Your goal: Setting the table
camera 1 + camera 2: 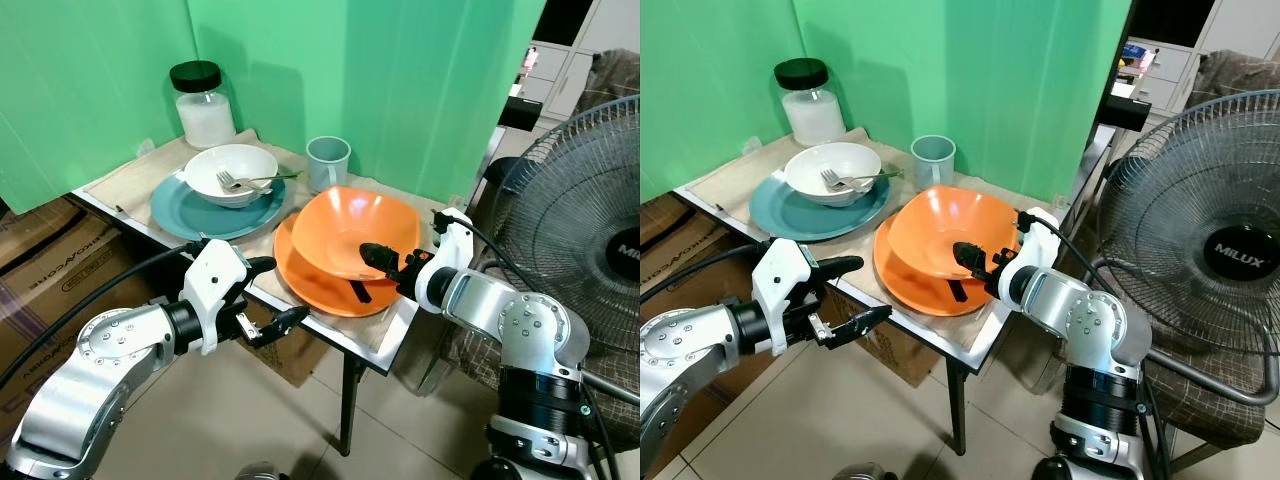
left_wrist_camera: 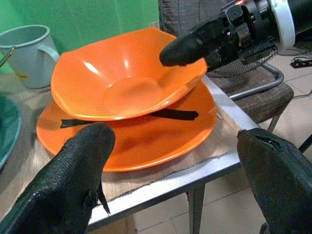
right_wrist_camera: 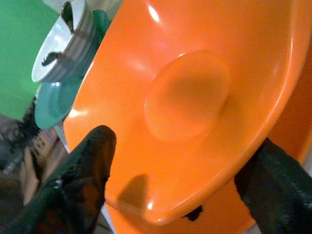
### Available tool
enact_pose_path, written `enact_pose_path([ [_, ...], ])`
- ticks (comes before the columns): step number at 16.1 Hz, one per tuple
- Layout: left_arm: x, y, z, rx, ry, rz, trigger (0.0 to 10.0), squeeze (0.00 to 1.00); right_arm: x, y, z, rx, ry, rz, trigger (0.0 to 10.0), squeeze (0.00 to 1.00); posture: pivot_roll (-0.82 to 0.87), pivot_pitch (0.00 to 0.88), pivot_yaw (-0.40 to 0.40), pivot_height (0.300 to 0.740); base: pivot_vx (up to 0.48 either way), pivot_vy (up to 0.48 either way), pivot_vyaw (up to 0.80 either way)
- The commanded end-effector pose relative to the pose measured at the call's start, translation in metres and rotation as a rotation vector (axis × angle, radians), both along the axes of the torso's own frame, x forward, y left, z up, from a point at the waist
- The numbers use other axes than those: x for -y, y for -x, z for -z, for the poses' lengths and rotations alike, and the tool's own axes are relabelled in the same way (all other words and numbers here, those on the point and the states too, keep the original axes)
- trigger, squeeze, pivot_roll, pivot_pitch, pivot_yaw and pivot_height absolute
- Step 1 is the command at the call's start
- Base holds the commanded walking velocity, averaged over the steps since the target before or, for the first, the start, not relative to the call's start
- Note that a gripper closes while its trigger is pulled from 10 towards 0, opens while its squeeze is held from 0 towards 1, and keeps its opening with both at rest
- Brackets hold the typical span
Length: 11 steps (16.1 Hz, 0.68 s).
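Orange bowl point(image 1: 352, 230) sits tilted on the orange plate point(image 1: 310, 285) at the table's point(image 1: 395, 345) near corner. Right gripper point(image 1: 370, 272) straddles the bowl's near rim, 1 finger inside, 1 beneath, spread around it; whether the pads touch cannot be told. Left gripper point(image 1: 268, 296) hovers spread apart just off the table edge, beside the plate, holding nothing. Fan point(image 1: 1200, 235) badge reads "MILUX".

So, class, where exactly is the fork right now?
In the left eye view, the fork lies in the white bowl on the teal plate, on the robot's left side of the table, left of the orange bowl.
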<state>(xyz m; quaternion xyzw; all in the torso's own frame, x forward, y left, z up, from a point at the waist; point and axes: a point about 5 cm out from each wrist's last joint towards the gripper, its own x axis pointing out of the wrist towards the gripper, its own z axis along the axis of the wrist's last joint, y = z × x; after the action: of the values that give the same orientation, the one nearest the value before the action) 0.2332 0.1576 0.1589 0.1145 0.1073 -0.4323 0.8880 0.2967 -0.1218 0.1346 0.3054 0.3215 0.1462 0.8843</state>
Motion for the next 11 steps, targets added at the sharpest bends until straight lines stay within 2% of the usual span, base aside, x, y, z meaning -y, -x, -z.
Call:
enact_pose_path([
  [1, 0.0, 0.001, -0.003, 0.007, -0.007, 0.01, 10.0, 0.47, -0.002, -0.002, -0.004, -0.01, -0.028, -0.001, 0.0, 0.0, 0.18, 0.0, 0.015, 0.74, 0.0, 0.0, 0.0],
  [11, 0.002, 0.001, 0.0, 0.006, -0.015, 0.012, 10.0, 0.47, -0.005, -0.002, 0.006, -0.085, -0.053, 0.049, 0.0, 0.0, 0.17, 0.0, 0.011, 0.74, 0.0, 0.0, 0.0],
])
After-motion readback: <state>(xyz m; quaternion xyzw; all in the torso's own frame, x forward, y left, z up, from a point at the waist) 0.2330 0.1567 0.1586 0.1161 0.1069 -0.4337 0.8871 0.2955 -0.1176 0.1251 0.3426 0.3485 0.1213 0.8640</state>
